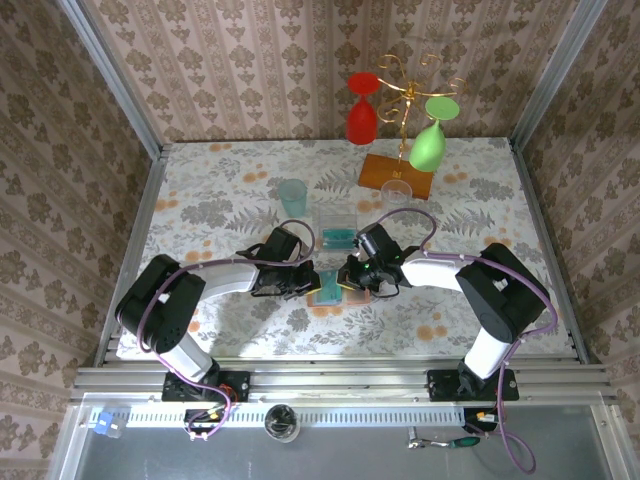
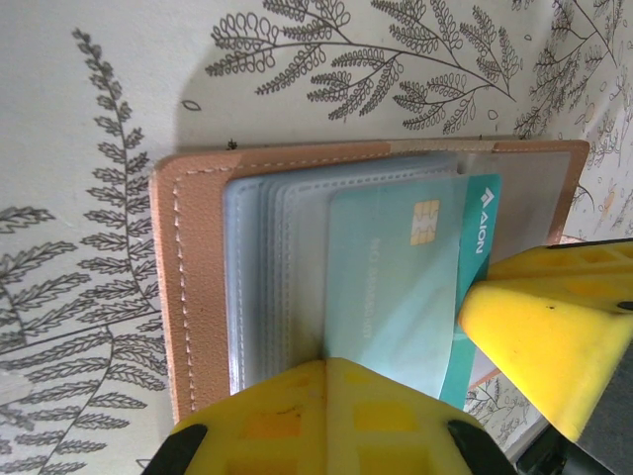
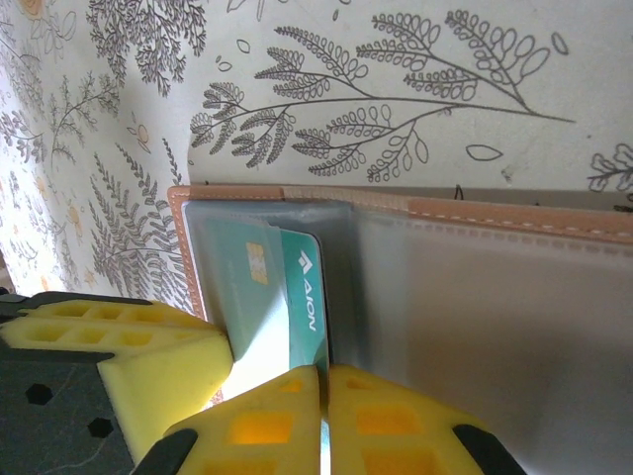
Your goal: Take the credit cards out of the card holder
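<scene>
One thin, probably slick teal card (image 3: 287,317) sat pinched at its three o'clock edge in my right tool (image 3: 324,406); my closed left tool (image 2: 326,416) pressed the card holder (image 2: 198,297).

One card holder (image 2: 193,297), two hanging glasses (image 1: 361,118) (image 1: 427,148)

The top external camera sits above and behind the arm bases, looking down and forward from well off over the whole bench (image 1: 200,200) to the far wall. The left wrist camera looks down past the left pincer (image 2: 326,406), very close to the card holder (image 2: 198,267). The right wrist camera looks down just as closely past the right pincer (image 3: 324,406). Both wrist views share the holder's pocket and the teal card (image 2: 396,287), which lie at bench centre in the top view.
</scene>
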